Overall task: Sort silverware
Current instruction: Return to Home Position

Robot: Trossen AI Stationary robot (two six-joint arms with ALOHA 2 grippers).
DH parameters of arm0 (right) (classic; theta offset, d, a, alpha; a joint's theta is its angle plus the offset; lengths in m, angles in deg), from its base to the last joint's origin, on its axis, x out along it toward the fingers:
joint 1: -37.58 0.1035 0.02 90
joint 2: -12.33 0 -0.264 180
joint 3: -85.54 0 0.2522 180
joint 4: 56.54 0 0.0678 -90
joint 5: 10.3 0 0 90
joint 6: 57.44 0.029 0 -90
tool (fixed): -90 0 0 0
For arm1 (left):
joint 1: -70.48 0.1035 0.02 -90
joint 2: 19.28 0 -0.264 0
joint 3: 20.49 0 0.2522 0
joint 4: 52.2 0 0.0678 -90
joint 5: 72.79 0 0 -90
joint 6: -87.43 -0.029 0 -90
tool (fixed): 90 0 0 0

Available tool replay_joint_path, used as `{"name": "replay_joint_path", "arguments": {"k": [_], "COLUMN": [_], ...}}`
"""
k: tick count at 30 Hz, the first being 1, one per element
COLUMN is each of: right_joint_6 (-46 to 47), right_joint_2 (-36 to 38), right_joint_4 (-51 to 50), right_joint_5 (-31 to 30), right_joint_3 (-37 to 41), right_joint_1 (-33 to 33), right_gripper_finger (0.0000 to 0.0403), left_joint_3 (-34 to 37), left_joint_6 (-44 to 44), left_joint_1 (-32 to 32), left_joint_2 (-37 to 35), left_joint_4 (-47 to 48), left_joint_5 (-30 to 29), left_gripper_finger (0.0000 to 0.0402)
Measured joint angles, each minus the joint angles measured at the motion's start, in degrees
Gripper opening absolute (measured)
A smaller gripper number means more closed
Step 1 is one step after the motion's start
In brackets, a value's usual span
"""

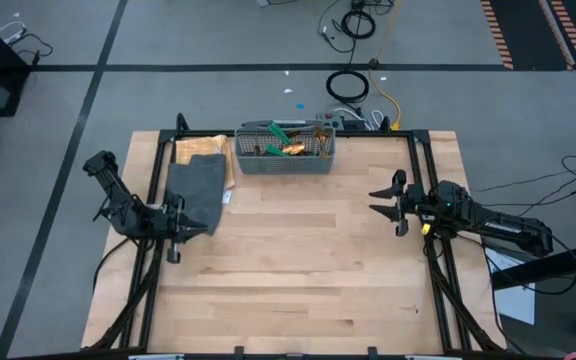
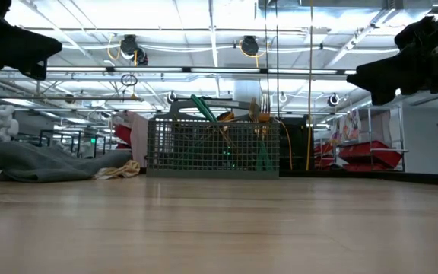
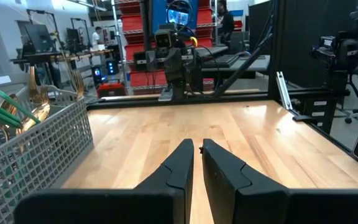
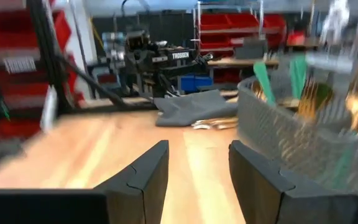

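The silverware (image 1: 288, 145), with green handles and gold heads, stands and leans inside the grey mesh basket (image 1: 284, 162) at the table's far middle; its handles stick up above the rim (image 2: 204, 110). My left gripper (image 1: 190, 228) hovers at the table's left edge, pointing level toward the right. Its fingers (image 3: 182, 165) are nearly together with nothing between them. My right gripper (image 1: 378, 200) hovers at the right edge, pointing level toward the left, open and empty (image 4: 197, 146). Both are well clear of the basket.
A grey folded cloth (image 1: 196, 185) lies at the far left, just beyond my left gripper, on something pale and tan (image 1: 206, 148). Bare wood (image 1: 298, 260) spreads between the arms and toward the near edge. A black frame (image 1: 423, 170) borders the table.
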State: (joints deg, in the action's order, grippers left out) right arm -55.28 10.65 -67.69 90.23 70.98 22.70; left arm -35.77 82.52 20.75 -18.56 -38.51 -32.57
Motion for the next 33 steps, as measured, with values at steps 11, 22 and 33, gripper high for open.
{"name": "replay_joint_path", "arguments": {"k": [11,22,33], "right_joint_6": [22.33,22.26,22.26], "right_joint_2": [0.0,0.0,0.0], "right_joint_4": [-0.02,-0.04,-0.04], "right_joint_5": [0.02,0.02,0.04], "right_joint_3": [0.0,0.0,0.0], "right_joint_1": [0.0,0.0,0.0], "right_gripper_finger": [0.0155,0.0155,0.0155], "left_joint_3": [0.0,0.0,0.0], "left_joint_6": [0.02,0.02,0.02], "left_joint_1": [0.0,0.0,0.0], "left_joint_2": [0.0,0.0,0.0], "left_joint_4": [0.04,0.09,0.09], "left_joint_5": [0.0,0.0,0.0], "left_gripper_finger": [0.0042,0.0042,0.0042]}}
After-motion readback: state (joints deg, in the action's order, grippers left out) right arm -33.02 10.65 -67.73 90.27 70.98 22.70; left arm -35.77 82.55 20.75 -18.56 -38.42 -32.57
